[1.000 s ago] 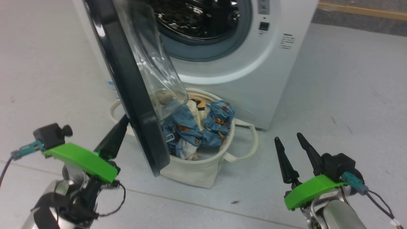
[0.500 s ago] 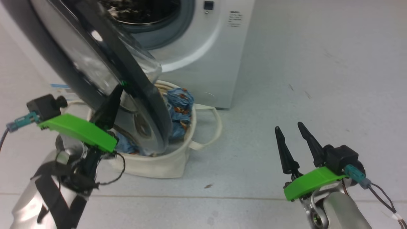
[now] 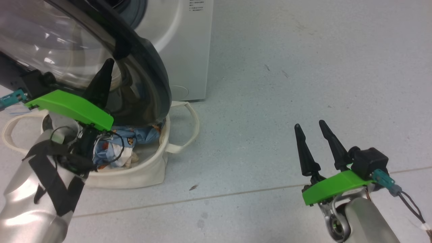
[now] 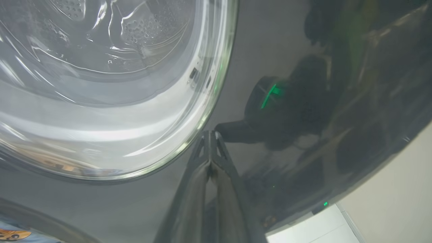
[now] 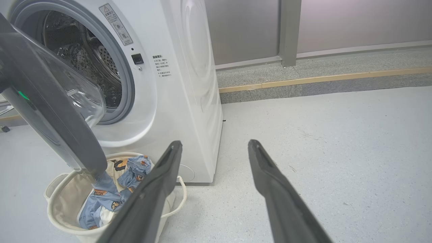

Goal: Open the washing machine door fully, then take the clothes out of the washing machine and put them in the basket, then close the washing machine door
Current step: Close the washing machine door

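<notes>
The washing machine door (image 3: 148,67) stands partly open over the basket (image 3: 135,175), its black rim and clear glass turned towards me. My left gripper (image 3: 107,65) is shut, and its tips (image 4: 210,135) press on the door's (image 4: 270,50) outer rim beside the glass. Light-blue printed clothes (image 3: 135,136) lie in the basket. My right gripper (image 3: 309,123) hangs open over bare floor, right of the basket. From the right wrist, the white washing machine (image 5: 189,84) shows its steel drum (image 5: 84,57), with the door (image 5: 50,111) angled above the basket (image 5: 64,195) and clothes (image 5: 108,192); the right gripper (image 5: 215,143) holds nothing.
Pale grey floor (image 3: 270,84) spreads wide to the right of the machine. A raised kerb with a wood-coloured strip (image 5: 320,79) and a grey wall run behind it. One looped basket handle (image 3: 192,125) sticks out towards the open floor.
The head camera has turned, sliding the machine to the upper left. My left gripper has stayed shut against the door, whose outer face now shows. The right gripper holds the same open pose.
</notes>
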Motion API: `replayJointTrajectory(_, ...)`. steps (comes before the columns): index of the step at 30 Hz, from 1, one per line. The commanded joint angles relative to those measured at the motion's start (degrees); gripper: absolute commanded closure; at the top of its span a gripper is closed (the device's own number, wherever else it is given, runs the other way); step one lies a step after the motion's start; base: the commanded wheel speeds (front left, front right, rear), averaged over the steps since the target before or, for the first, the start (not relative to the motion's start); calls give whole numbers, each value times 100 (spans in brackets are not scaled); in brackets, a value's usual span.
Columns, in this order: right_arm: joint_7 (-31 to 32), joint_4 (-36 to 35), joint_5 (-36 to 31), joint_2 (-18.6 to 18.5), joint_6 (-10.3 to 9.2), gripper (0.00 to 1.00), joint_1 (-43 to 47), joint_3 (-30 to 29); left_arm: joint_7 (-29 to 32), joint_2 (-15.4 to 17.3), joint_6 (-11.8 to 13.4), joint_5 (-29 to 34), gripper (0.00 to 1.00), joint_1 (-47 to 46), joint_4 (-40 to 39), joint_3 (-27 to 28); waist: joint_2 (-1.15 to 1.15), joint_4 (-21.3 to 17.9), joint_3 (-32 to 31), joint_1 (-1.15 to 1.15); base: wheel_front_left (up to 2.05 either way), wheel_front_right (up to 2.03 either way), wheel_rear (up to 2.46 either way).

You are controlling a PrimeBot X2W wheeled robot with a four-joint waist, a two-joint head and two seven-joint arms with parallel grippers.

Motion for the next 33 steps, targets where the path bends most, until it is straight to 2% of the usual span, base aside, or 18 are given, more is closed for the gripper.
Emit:
replayJointTrajectory(1,-70,-207,42,51,5,0,-186,115,-127,241,-40,-15,100,-318,-41,123,0,-41,-4,0,0,0,0)
replayJointTrajectory(9,-71,-195,-23,52,5,0,-143,8,-381,344,-40,-78,100,-367,120,-145,0,109,-151,0,0,0,0)
replayJointTrajectory(10,-71,-187,-35,52,5,0,-138,2,-441,355,-40,-64,81,-366,146,-181,0,147,-185,0,0,0,0)
replayJointTrajectory(11,-71,-177,-43,52,5,0,-133,2,-495,359,-40,-61,6,-355,186,-209,0,184,-224,0,0,0,0)
replayJointTrajectory(12,-71,-165,-59,52,5,0,-127,2,-550,371,-40,-29,0,-342,249,-241,0,226,-268,0,0,0,0)
replayJointTrajectory(17,-71,-117,-130,52,5,0,-45,-71,-907,485,-35,361,0,-203,492,-448,0,441,-528,0,0,0,0)
replayJointTrajectory(23,-71,-60,-163,52,5,0,124,-191,-1271,794,173,818,0,309,445,-552,0,663,-933,0,0,0,0)
replayJointTrajectory(27,-71,-43,-187,52,5,0,276,-318,-1398,1038,403,1200,0,777,319,-614,0,798,-1183,0,0,0,0)
replayJointTrajectory(33,-71,-65,-224,52,5,0,404,-339,-1463,1413,742,1596,0,1480,-100,-390,0,893,-1346,0,0,0,0)
